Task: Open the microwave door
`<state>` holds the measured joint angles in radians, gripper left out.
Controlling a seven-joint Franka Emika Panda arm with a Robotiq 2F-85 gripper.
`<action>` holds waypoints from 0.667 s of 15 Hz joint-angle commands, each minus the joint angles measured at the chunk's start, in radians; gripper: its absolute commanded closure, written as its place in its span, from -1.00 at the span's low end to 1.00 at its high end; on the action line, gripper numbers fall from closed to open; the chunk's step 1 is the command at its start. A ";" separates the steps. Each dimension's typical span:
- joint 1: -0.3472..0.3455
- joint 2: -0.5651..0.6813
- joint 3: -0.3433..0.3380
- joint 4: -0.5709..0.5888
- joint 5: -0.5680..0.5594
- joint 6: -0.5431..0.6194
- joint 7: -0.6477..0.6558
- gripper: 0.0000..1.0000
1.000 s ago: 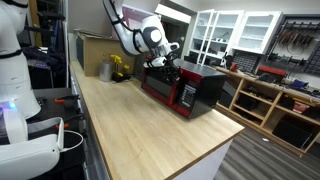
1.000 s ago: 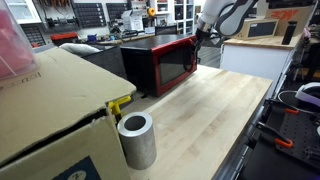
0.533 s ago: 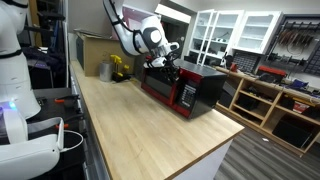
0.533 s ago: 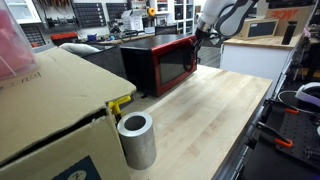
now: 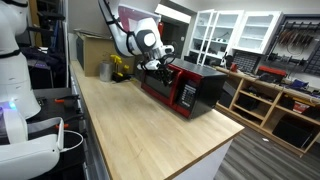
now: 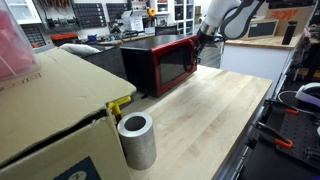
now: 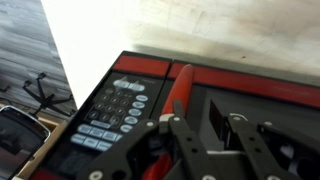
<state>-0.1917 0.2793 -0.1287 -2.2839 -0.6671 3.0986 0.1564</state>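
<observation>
An open stretch of worktop (image 5: 150, 135) runs wide to its near edge, giving free room before the microwave's red front. At the back left, close by the arm, stand a cardboard box (image 5: 95, 47), a grey cylinder (image 5: 105, 70) and a yellow object (image 5: 120, 68). The hand (image 5: 160, 66) is at the upper left end of the microwave (image 5: 195, 90), which stands along the worktop's right-hand edge. In the wrist view its fingers (image 7: 176, 135) stand partly apart at the red edge of the microwave door (image 7: 182, 90) beside the keypad (image 7: 115, 112). I cannot tell whether they grip it. White cabinets (image 5: 235, 30) stand well apart on the right.
</observation>
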 commanded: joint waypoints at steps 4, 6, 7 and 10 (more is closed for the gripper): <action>-0.058 -0.114 0.081 -0.191 0.032 0.007 -0.028 0.81; -0.052 -0.128 0.049 -0.191 0.009 0.002 -0.016 -0.05; -0.048 -0.138 0.027 -0.189 -0.009 0.002 -0.011 -0.21; -0.041 -0.144 -0.025 -0.164 -0.051 0.008 0.004 -0.62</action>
<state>-0.2349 0.1701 -0.1149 -2.4459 -0.6759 3.0986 0.1432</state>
